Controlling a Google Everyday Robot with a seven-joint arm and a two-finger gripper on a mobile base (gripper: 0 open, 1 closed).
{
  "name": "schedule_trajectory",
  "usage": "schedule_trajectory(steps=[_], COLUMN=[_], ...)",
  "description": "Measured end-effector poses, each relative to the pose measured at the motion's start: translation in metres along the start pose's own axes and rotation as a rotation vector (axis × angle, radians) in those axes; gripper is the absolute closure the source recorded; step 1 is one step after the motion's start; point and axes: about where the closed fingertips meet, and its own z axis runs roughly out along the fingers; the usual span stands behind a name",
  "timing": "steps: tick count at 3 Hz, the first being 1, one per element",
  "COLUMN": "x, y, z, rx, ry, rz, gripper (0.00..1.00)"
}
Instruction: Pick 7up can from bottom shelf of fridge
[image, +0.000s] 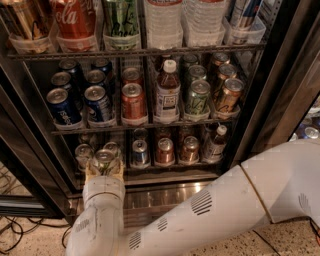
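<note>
The fridge (280, 95) stands open in the camera view, with dark racks and a shiny steel base. On the bottom shelf (170, 167) stand a blue-and-silver can (140, 151), two copper-red cans (165, 150) and a small bottle (216, 142). My gripper (104, 166) is at the shelf's left front, on the end of the white arm. Its yellowish fingers (90, 171) are closed around the 7up can (104, 159), whose silver top and green markings show between them. Two more silver cans (83, 153) stand just behind it.
The middle rack holds blue Pepsi cans (62, 105), a red can (133, 102), a bottle (167, 90) and green cans (198, 97). The top rack holds cans and stacked clear plastic cups. The glass door frame (22, 150) is at the left, and cables lie on the floor (15, 232).
</note>
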Motion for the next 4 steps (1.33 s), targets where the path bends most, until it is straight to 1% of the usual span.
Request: schedule_trajectory(steps=[1, 2, 3, 4], x=[0.0, -0.005, -0.016, -0.024], y=[-0.002, 0.006, 0.018, 0.034], z=[-0.003, -0.003, -0.008, -0.018], rx=[-0.004, 0.02, 0.072, 0.128], ry=[-0.005, -0.017, -0.043, -0.069], rz=[0.017, 0.086, 0.225, 0.393], gripper=[1.0, 1.0, 1.0, 1.0])
